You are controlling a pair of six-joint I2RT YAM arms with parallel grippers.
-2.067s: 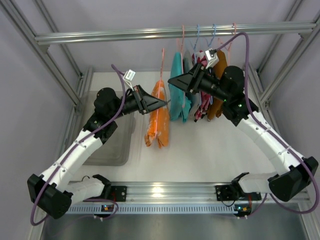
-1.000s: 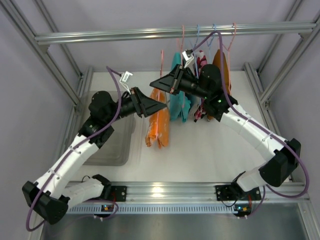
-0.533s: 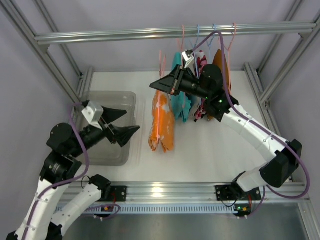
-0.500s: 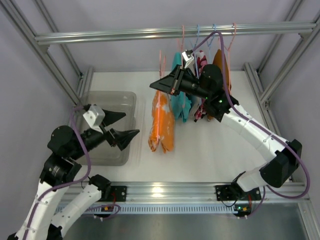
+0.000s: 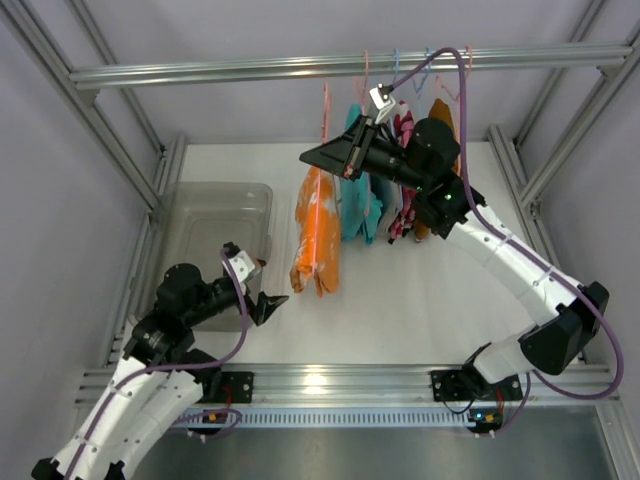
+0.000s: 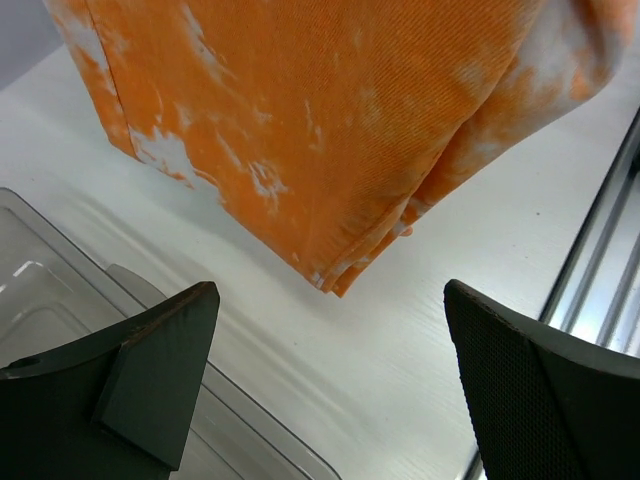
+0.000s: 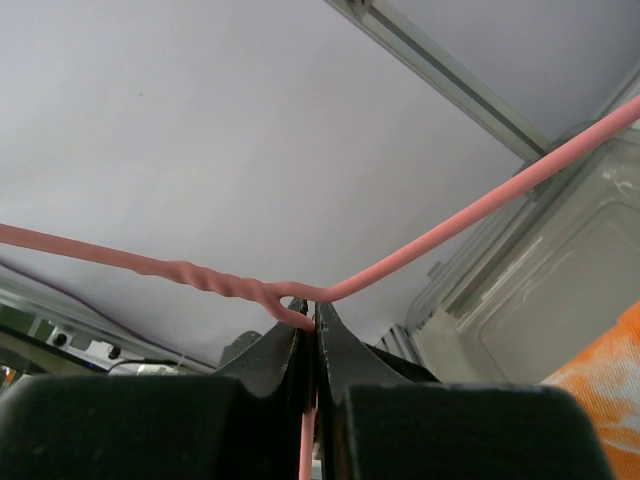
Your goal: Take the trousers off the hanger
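The trousers [image 5: 316, 236], bright orange with white blotches, hang folded over the salmon-pink hanger [image 5: 325, 112] above the table. My right gripper [image 5: 312, 158] is shut on the hanger's wire just below the twisted neck [image 7: 300, 296]. In the right wrist view the hanger [image 7: 455, 222] runs up to the right, with a corner of the trousers [image 7: 603, 388] at the lower right. My left gripper [image 5: 270, 304] stands open low over the table, left of the trousers' lower end and apart from it. Its wrist view shows the trousers [image 6: 330, 130] above the empty gap of the left gripper [image 6: 330, 292].
A clear plastic bin [image 5: 214, 238] sits on the table at the left, its rim [image 6: 150, 300] under my left finger. A teal garment [image 5: 357, 190], a brown-orange one [image 5: 438, 128] and others hang from the metal rail [image 5: 250, 70] behind my right arm.
My left gripper has opened wide and let go of the trousers. That arm drew back and down toward the near left. The right gripper has closed on the hanger and has raised it a little.
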